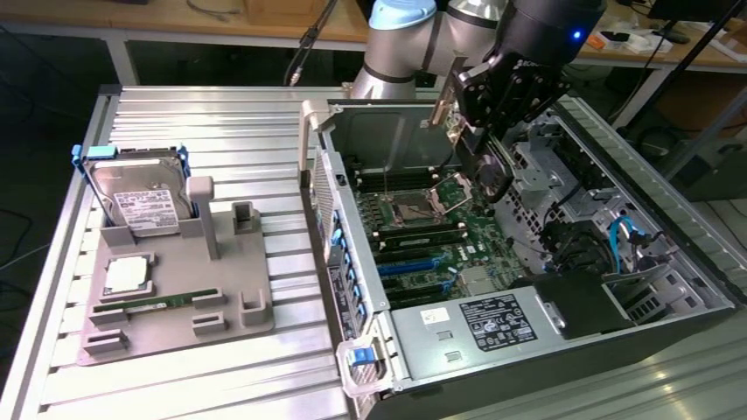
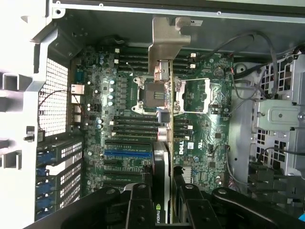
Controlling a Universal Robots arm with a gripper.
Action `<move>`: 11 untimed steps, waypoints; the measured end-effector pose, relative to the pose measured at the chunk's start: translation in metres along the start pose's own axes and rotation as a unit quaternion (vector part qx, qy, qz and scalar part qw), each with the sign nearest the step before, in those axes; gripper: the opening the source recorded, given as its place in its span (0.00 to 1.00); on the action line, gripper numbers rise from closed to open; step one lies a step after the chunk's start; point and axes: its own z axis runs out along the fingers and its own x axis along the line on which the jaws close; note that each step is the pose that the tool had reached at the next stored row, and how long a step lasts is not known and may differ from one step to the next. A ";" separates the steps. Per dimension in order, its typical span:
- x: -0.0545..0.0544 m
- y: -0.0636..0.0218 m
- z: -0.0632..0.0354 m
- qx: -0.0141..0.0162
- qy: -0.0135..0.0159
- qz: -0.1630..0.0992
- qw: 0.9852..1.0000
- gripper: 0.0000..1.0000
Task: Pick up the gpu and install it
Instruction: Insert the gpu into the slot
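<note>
Table (image 1: pixel 175 114): shiny grey metal with long ridges
Back: wooden benches (image 1: pixel 117 17) on pale legs
Floor (image 1: pixel 30 175): dark under the benches
Light: bright on the metal

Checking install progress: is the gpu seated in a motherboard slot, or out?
Out. The claw grips the gpu edge-on, held above the motherboard; the blue slot is bare.

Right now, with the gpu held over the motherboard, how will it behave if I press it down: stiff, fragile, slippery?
Probably stiff: the gpu is a thin board with a metal bracket. Likely fragile, with the gripper clamping its flat faces. It may pivot under pressure, since most of its length extends beyond the grip.
</note>
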 end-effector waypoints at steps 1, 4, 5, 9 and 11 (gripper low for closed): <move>0.000 0.0000 0.0000 0.000 0.000 -0.011 1.000 0.27; 0.000 0.0000 0.0000 0.000 0.002 -0.038 0.999 0.27; 0.000 0.0000 0.0000 -0.001 0.002 -0.047 0.999 0.27; 0.000 0.0000 0.0000 -0.001 0.003 -0.083 0.997 0.27; 0.000 0.0000 0.0001 -0.001 0.004 -0.103 0.995 0.27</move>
